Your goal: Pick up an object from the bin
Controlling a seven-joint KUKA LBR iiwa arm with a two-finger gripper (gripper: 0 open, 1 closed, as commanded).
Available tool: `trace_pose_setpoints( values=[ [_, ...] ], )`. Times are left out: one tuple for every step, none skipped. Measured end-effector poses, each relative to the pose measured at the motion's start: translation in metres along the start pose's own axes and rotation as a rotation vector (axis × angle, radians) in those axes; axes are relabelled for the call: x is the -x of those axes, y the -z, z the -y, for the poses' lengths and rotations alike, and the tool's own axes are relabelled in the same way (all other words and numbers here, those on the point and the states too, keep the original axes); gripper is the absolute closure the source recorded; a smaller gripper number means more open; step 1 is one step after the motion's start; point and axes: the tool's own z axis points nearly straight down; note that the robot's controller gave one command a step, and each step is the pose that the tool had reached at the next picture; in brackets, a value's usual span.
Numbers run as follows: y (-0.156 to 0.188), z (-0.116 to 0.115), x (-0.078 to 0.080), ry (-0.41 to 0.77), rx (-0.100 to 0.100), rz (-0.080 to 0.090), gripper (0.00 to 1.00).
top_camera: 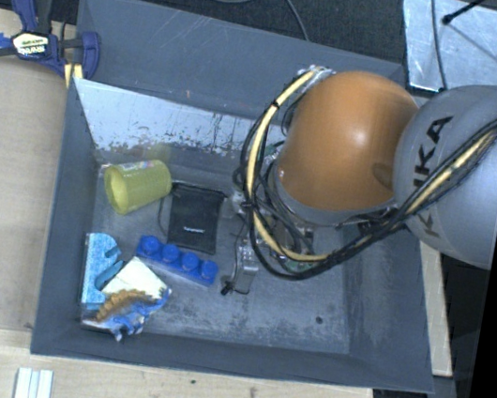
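In the near left corner of the bin [340,326] lies a crumpled white bag [137,280] with brown and blue bits showing at its lower edge. It rests partly on a light blue sponge [99,258] that sits against the left wall. Just beyond the bag is a blue strip [177,260], a short row of round dark blue bumps running left to right across the floor, its left end close to the sponge. The gripper [237,277] hangs low over the floor just beside the strip's right end, nearer to it than to anything else in the bin. From this angle it is not clear whether it touches the strip, nor can one tell whether the gripper is open or closed. The floor to the right of it is bare grey metal with small scuffs. Further back, a flat black case [194,217] lies just beyond the strip and left of the gripper. To the left of the case a yellow-green cup [137,185] lies on its side, its mouth turned toward the left wall. Above the gripper the round orange cover [348,144] hides the wrist, with yellow and black cables [261,153] looped round its left side. The grey arm [458,173] comes in over the right rim.
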Motion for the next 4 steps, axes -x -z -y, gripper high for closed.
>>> trace_pose_setpoints(
  values=[
    [0.004,0.000,0.002,-0.003,0.002,0.009,0.00],
    [-0.018,-0.007,0.009,-0.064,0.002,0.014,0.00],
    [-0.072,-0.035,0.022,-0.076,0.003,0.013,0.00],
    [-0.094,-0.048,0.015,-0.111,0.001,0.006,0.00]
  ],
)
